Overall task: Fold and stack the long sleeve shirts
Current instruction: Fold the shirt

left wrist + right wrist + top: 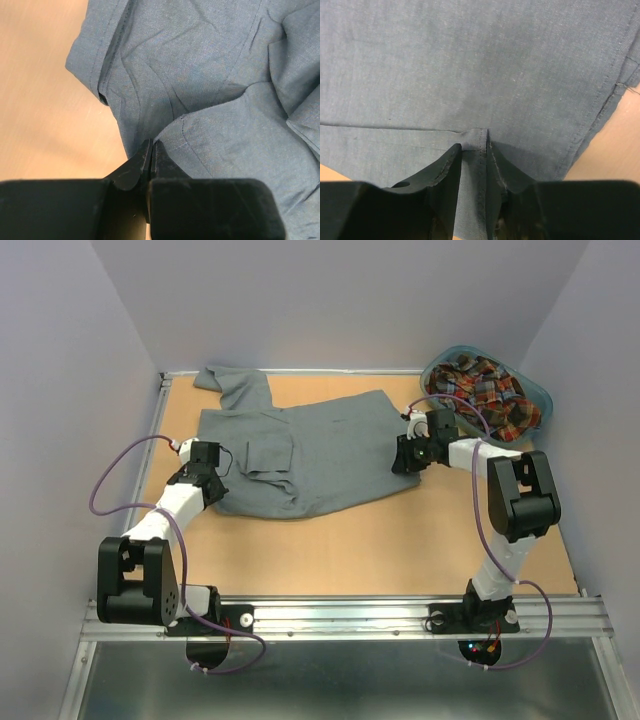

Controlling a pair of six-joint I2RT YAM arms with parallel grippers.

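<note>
Both grippers at the grey shirt (320, 450), spread flat on the table (400, 550).
The left gripper (151, 150) is pressed together at its near-left edge; the right gripper (474, 150) is closing on a hem ridge. Farther right, the plaid shirt (485, 390) lies in the teal basket (540, 397).

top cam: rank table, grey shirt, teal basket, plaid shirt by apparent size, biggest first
1. table
2. grey shirt, spread flat
3. teal basket
4. plaid shirt, bunched inside the basket and nearly filling it, so 3 and 4 are close
</note>
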